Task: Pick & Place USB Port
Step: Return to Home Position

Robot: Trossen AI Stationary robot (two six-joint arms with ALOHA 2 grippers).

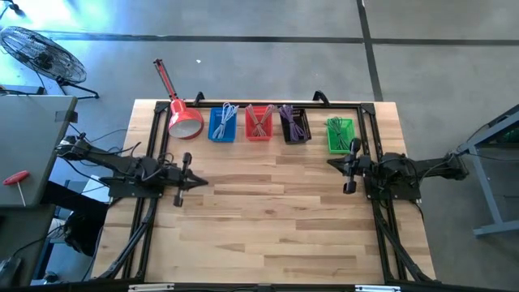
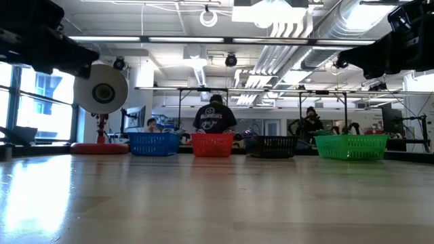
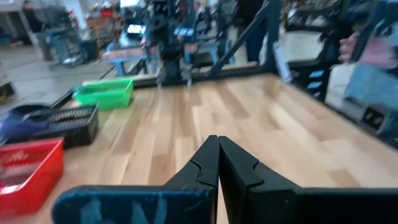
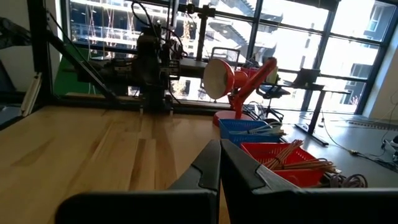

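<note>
I find the left gripper (image 3: 218,142) at the table's (image 1: 268,219) nine o'clock and the right gripper (image 4: 220,146) at three. Both are level, fingers pressed together.

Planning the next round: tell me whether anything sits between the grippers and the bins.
Nothing visible does. Only bare table lies between the shut left gripper, the shut right gripper and the row of bins.

My high camera looks straight down on the whole table (image 1: 268,219); the low one sits at board level; the left wrist camera faces my right arm (image 3: 171,43), the right wrist camera my left arm (image 4: 152,62); all share the red bin (image 1: 259,123).
</note>
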